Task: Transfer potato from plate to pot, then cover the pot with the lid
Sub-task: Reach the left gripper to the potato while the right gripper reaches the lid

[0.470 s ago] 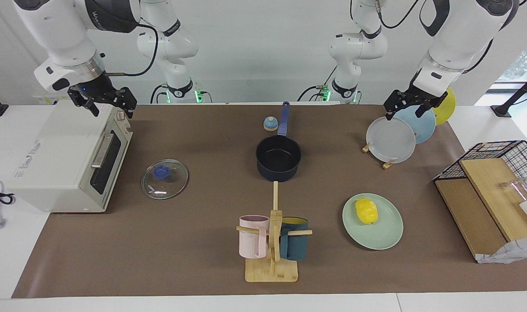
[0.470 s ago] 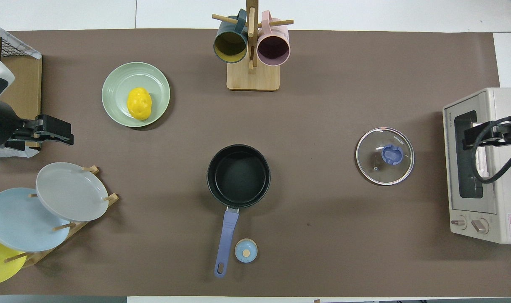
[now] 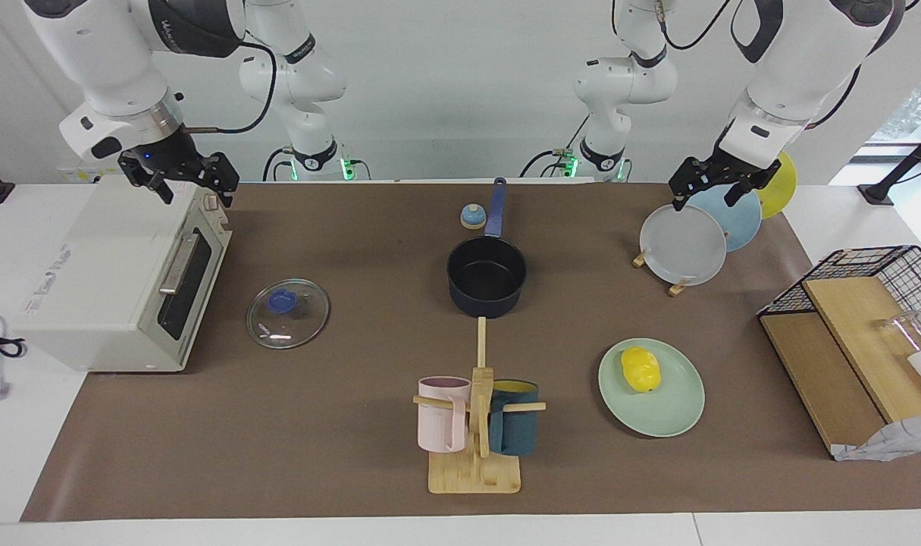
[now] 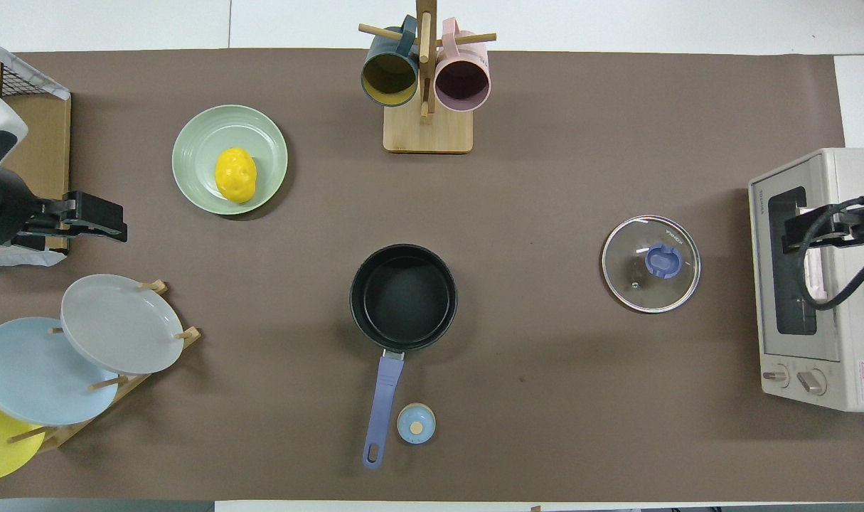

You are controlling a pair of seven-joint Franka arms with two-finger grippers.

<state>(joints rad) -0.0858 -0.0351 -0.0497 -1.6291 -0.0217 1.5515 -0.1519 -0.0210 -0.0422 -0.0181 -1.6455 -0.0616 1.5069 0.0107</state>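
Facing view shows the left gripper (image 3: 704, 193) up over the plate rack (image 3: 661, 274), fingers apart, holding nothing. The right gripper (image 3: 191, 180) hangs open over the toaster oven (image 3: 89, 280). The potato (image 3: 640, 369) lies on the plate (image 3: 676, 413), long way pointing toward the robots; the pot (image 3: 487, 277) handle points at them too.

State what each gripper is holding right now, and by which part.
Nothing is held. The left gripper hangs open over the plate rack, the right gripper open over the toaster oven. The potato lies on the plate.
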